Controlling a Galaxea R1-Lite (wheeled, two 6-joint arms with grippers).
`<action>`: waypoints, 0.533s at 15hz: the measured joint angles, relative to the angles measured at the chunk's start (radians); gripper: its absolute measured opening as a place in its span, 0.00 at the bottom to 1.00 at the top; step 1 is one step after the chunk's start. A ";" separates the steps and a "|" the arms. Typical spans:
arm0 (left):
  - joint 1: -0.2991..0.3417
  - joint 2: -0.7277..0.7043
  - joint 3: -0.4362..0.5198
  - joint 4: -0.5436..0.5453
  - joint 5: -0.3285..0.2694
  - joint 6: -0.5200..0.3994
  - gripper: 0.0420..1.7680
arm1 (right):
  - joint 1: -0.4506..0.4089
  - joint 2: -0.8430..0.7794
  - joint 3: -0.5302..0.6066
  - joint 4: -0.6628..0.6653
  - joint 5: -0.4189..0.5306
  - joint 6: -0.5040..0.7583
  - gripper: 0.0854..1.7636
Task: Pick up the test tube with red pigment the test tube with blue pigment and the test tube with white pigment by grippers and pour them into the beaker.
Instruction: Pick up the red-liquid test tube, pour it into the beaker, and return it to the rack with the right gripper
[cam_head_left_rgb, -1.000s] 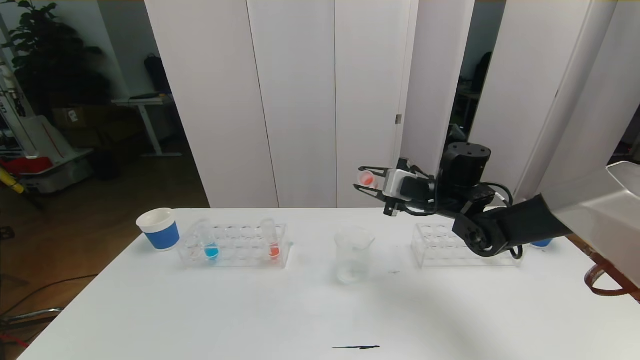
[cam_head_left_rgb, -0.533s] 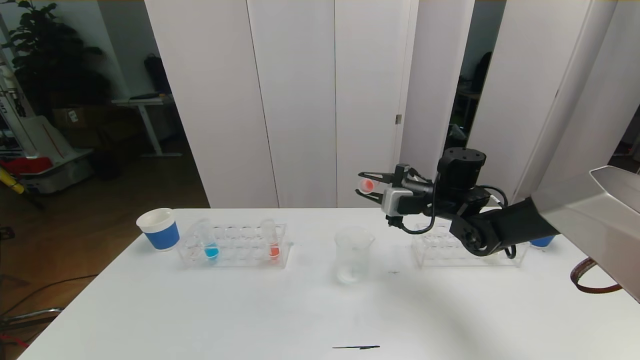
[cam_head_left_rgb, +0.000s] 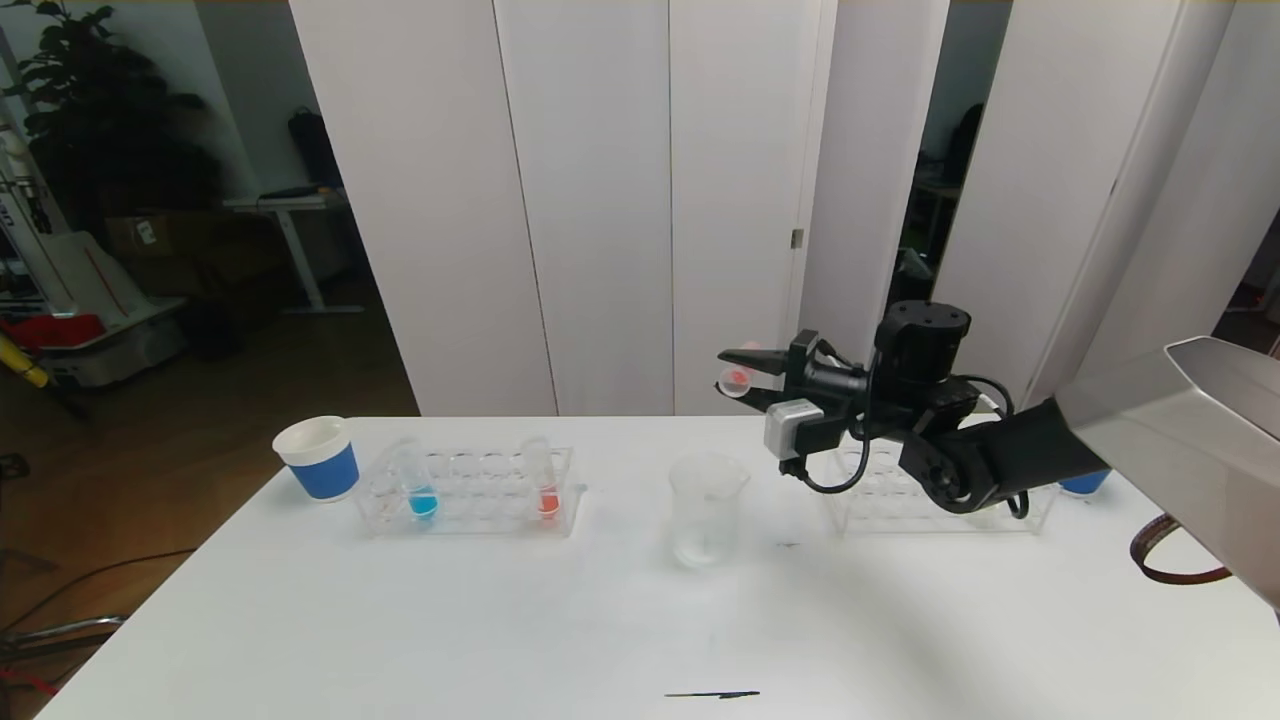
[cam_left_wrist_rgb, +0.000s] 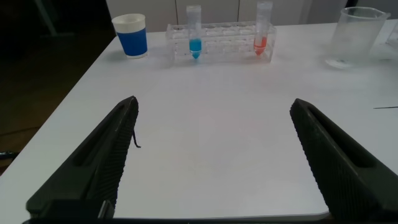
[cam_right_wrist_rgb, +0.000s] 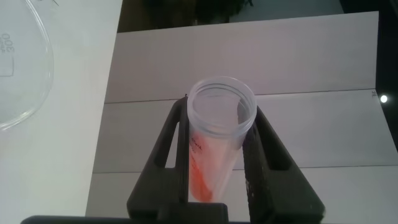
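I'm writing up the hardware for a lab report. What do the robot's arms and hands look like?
The right arm is bulky and black, with a round joint housing, looped black cables and a silver-grey box near the wrist. Its upper link is a silvery-grey shell. The right hand is a black claw with two pointed fingers. The left hand shows two black, tapering fingers with ribbed inner faces.

- A white table (cam_head_left_rgb: 500, 620) carries everything.
- At its far left corner stands a white-and-blue paper cup (cam_head_left_rgb: 318, 457).
- Just beside the cup sits a clear tube rack (cam_head_left_rgb: 470, 492), holding two tubes.
- Near the middle stands the beaker (cam_head_left_rgb: 707, 508), upright.
- To the right sits a second clear rack (cam_head_left_rgb: 870, 490), partly hidden by the arm.
- Another blue cup (cam_head_left_rgb: 1084, 483) peeks out behind it.
- A thin dark streak (cam_head_left_rgb: 712, 694) lies near the front edge.
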 joint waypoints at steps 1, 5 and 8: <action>0.000 0.000 0.000 0.000 0.000 0.000 0.99 | 0.002 0.001 -0.006 0.000 0.000 -0.019 0.29; 0.000 0.000 0.000 0.000 0.000 0.000 0.99 | 0.007 0.008 -0.029 0.000 0.007 -0.091 0.29; 0.000 0.000 0.000 0.000 0.000 0.000 0.99 | 0.011 0.014 -0.041 -0.001 0.009 -0.113 0.29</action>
